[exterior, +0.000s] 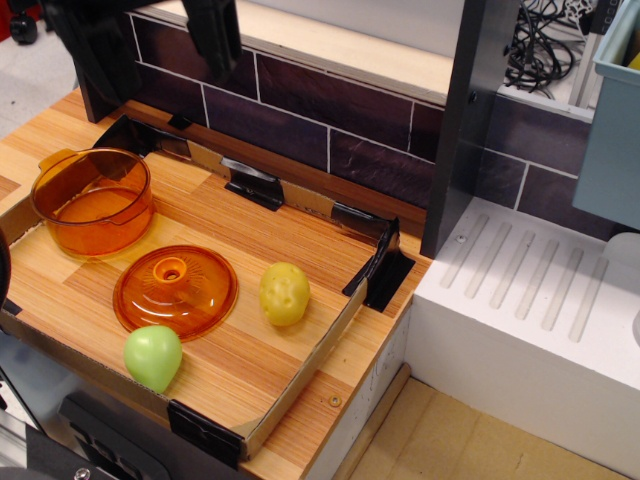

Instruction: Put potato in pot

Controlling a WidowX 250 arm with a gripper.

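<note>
The yellow lumpy potato (284, 293) lies on the wooden tray floor, right of centre. The translucent orange pot (92, 201) stands upright and empty at the tray's left side, well apart from the potato. My gripper (158, 45) shows at the top left as two dark fingers (216, 35) spread wide apart, holding nothing. It is high above the tray's back left corner, behind the pot and far from the potato.
The orange domed lid (175, 290) with a knob lies between pot and potato. A light-green pear toy (153, 356) sits at the tray's front edge. The cardboard-rimmed tray (310, 372) has a dark tiled wall (330, 110) behind and a white drain rack (530, 290) to the right.
</note>
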